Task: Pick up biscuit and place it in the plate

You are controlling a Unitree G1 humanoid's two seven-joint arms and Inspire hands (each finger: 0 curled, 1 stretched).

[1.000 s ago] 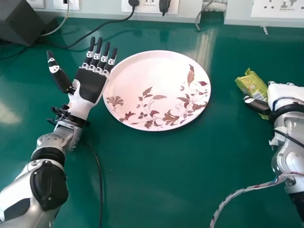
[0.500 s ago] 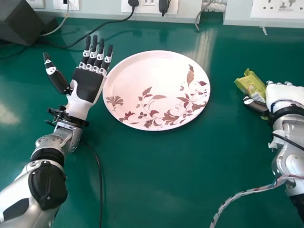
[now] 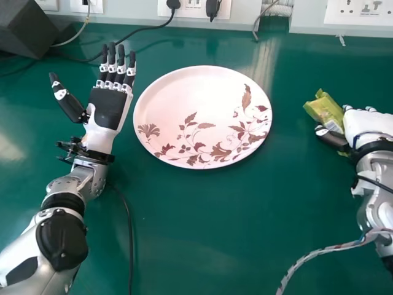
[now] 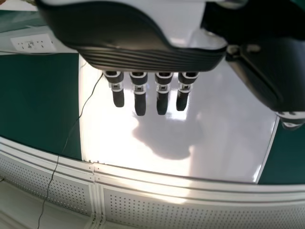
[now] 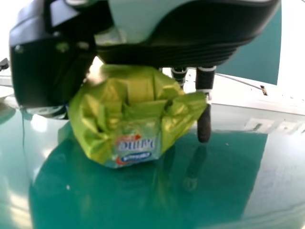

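Biscuit packet [image 3: 325,109] right of the plate [image 3: 202,114], pinched between thumb and fingers of the right hand [image 3: 363,125]. Since earlier, slight shift of the left hand [image 3: 107,109] away from the plate, fingers wide. Long axis slanting, far end angled plateward.

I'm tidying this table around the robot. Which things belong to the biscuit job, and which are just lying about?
For the job:
- crinkled yellow-green biscuit packet
- round pale plate with brown leaf pattern
- right robot hand, at the packet

Just lying about:
- dark grey boxy object, far left
- thin black cable beside the left arm
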